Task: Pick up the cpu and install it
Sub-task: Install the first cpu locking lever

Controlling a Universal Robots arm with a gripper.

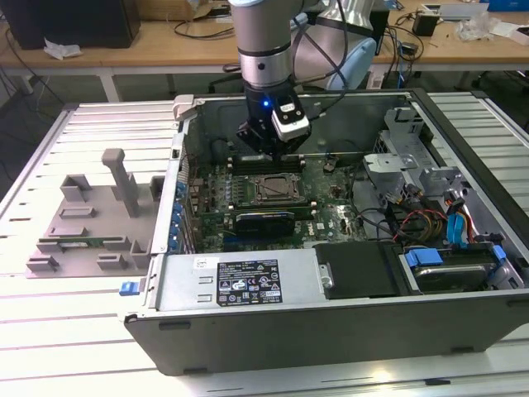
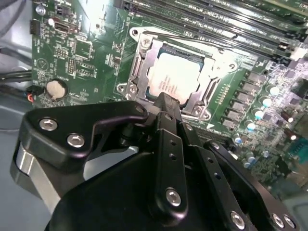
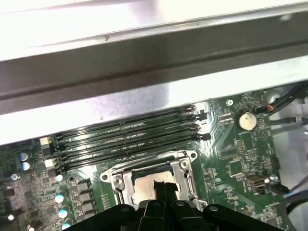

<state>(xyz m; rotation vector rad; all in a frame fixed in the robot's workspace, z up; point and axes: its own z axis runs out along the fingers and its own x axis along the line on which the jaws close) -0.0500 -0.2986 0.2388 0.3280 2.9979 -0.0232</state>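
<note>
- The small square silvery-grey cpu is lying in the metal-framed motherboard socket, mid-board inside the open grey computer case.
- The black gripper is hovering just above it, fingers closed and empty; placement looks done, so retreat calls for a straight lift.

Silver-grey arm, black hand, silver screws, blue light

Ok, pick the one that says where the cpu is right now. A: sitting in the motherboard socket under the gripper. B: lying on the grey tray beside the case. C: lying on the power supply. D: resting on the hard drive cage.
A: in the second wrist view the silvery cpu lies inside the socket frame on the motherboard, with the gripper just above its edge.
</note>
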